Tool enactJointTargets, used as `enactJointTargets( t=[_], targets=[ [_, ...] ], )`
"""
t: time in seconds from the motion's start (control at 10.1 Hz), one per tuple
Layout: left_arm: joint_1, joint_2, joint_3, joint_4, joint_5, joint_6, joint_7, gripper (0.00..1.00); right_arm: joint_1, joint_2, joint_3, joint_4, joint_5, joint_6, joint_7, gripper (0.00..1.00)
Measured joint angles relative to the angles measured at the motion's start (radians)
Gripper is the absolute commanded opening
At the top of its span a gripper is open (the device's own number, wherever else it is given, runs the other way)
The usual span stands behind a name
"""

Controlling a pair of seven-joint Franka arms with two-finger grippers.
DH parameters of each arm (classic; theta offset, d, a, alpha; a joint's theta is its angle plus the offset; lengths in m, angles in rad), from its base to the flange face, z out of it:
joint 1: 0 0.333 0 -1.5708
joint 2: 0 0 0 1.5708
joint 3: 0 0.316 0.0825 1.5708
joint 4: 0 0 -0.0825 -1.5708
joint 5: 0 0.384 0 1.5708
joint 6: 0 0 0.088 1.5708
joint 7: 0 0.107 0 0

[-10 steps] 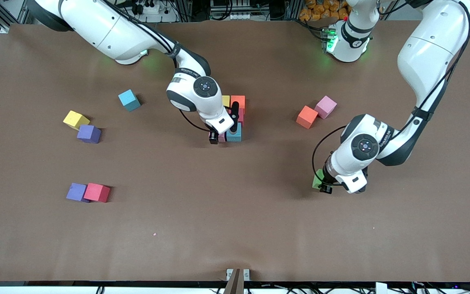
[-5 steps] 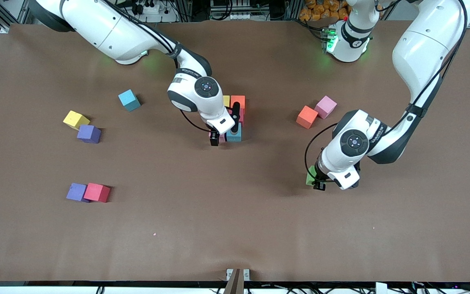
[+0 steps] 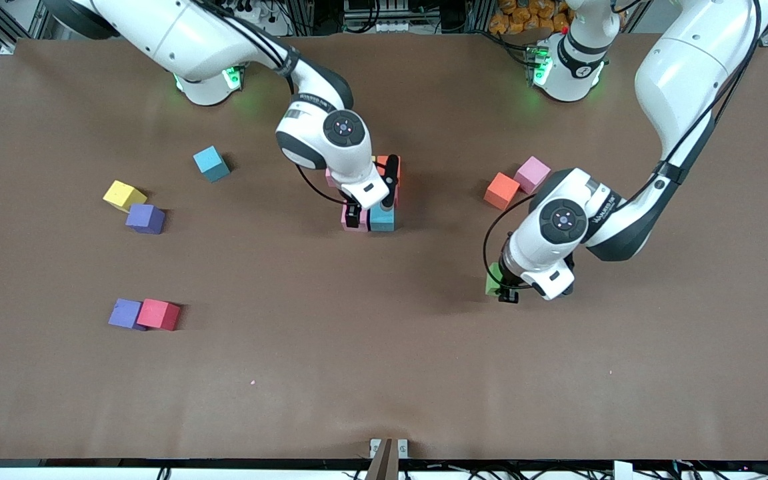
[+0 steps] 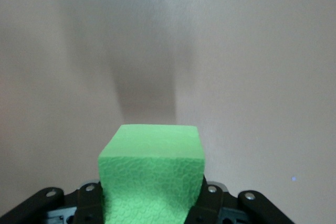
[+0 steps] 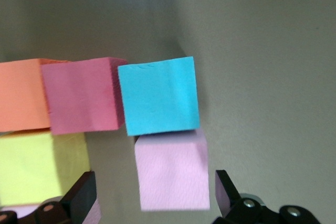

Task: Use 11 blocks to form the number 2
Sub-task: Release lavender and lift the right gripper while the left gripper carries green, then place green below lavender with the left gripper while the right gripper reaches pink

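Fig.: right gripper (image 5: 152, 192), fingers wide, over pink block (image 5: 171, 170) just set; left gripper (image 4: 152, 203) holds green block (image 4: 151, 171), next to add to the number 2 (image 3: 376, 200).

I see two glossy white arms with black bands at the joints, each wrist capped by a dark round disc with small lights. Thin black cables loop along both arms, and green lights glow at their bases. Each pincer is black, with silver screws on its mounts.
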Motion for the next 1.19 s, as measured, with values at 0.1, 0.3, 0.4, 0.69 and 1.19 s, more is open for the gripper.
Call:
enactJointTargets(
  t=[0.1,0.3,0.4,0.69,1.19],
  targets=[
    [-0.013,-0.001,-0.016,0.006,-0.003,-0.011,-0.032,0.51,-0.019,-0.021,0.016,0.001,0.001,-0.035,0.000,1.00],
    [-0.060,-0.002,-0.024,0.024,-0.012,-0.022,-0.107,0.51,-0.071,-0.075,0.032,0.004,0.001,-0.144,-0.029,1.00],
    [-0.094,-0.002,-0.026,0.036,-0.022,-0.027,-0.147,0.51,-0.131,-0.110,0.033,0.004,0.001,-0.197,-0.061,1.00],
    [-0.207,-0.002,-0.028,0.076,-0.040,-0.031,-0.284,0.51,-0.335,-0.178,0.025,-0.007,0.004,-0.237,-0.113,1.00],
    [-0.536,0.032,0.084,0.191,-0.111,-0.033,-0.504,0.51,-0.528,-0.149,-0.176,-0.025,0.022,0.076,-0.505,1.00]
  ],
)
